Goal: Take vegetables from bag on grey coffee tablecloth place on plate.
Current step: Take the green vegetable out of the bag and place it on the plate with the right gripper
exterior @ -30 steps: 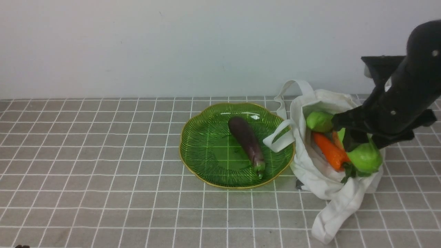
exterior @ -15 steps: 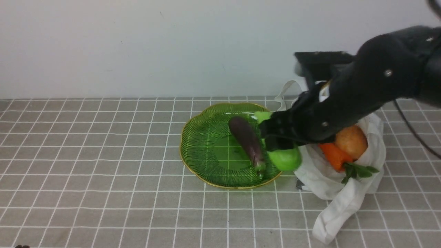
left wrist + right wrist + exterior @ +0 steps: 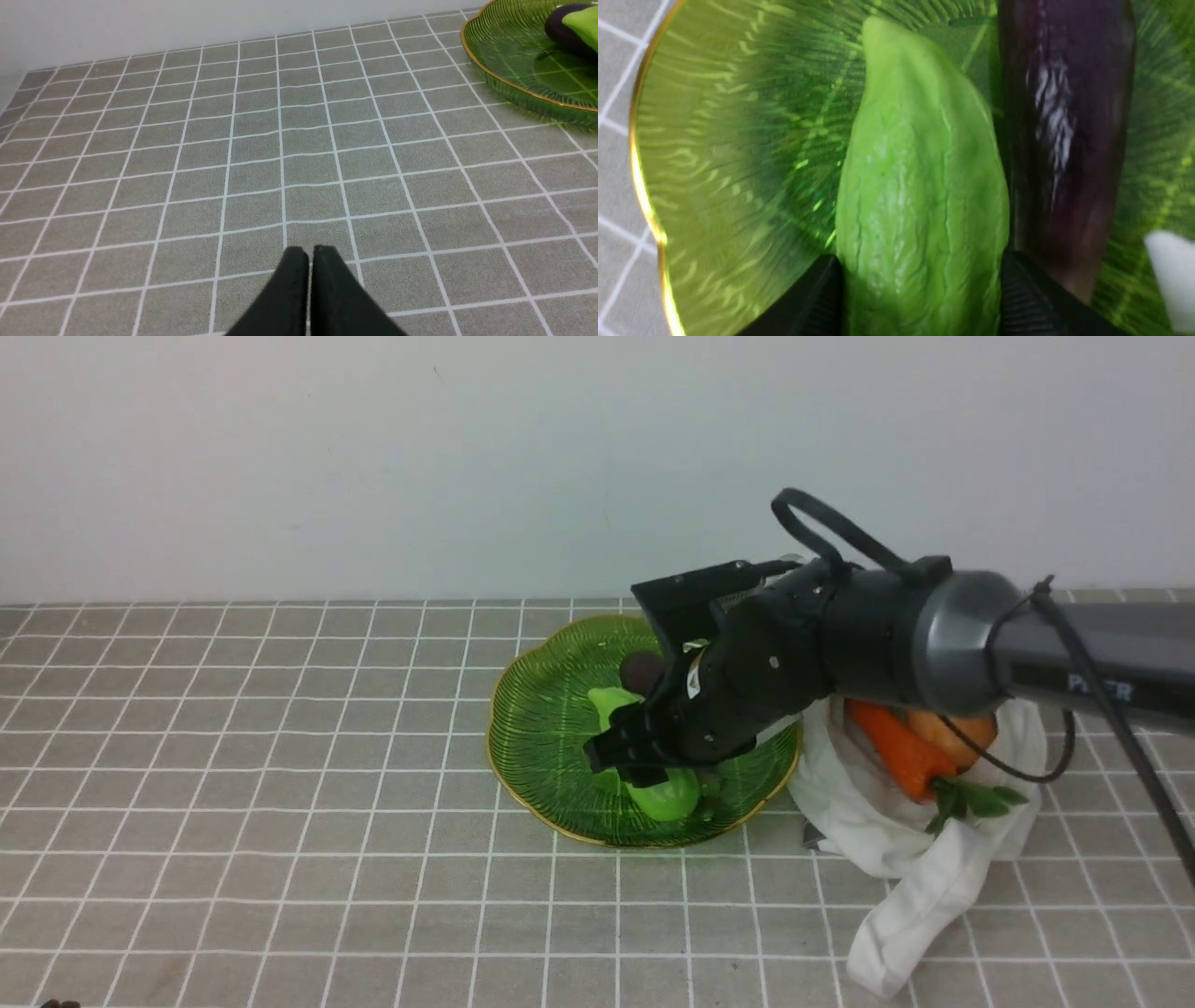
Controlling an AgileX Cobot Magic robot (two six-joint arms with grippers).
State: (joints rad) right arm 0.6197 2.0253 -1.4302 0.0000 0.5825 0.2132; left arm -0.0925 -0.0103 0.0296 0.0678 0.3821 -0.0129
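My right gripper (image 3: 644, 761) is shut on a pale green ridged gourd (image 3: 665, 795) and holds it low over the green gold-rimmed plate (image 3: 541, 728). In the right wrist view the gourd (image 3: 920, 196) sits between both black fingers (image 3: 1027, 298), beside a dark purple eggplant (image 3: 1064, 130) lying on the plate (image 3: 728, 154). The white bag (image 3: 896, 840) lies right of the plate on the grey checked tablecloth (image 3: 280, 803), holding an orange carrot (image 3: 892, 747) and a tan potato (image 3: 962, 728). My left gripper (image 3: 309, 254) is shut and empty over bare cloth (image 3: 233, 140), left of the plate (image 3: 514, 84).
A white wall (image 3: 373, 457) stands behind the table. My right arm (image 3: 934, 635) reaches across above the bag. The bag's loose strap (image 3: 896, 943) trails toward the front right of the cloth.
My right gripper has lifted the green gourd out of the bag and carried it left to over the plate. The potato in the bag is now uncovered.
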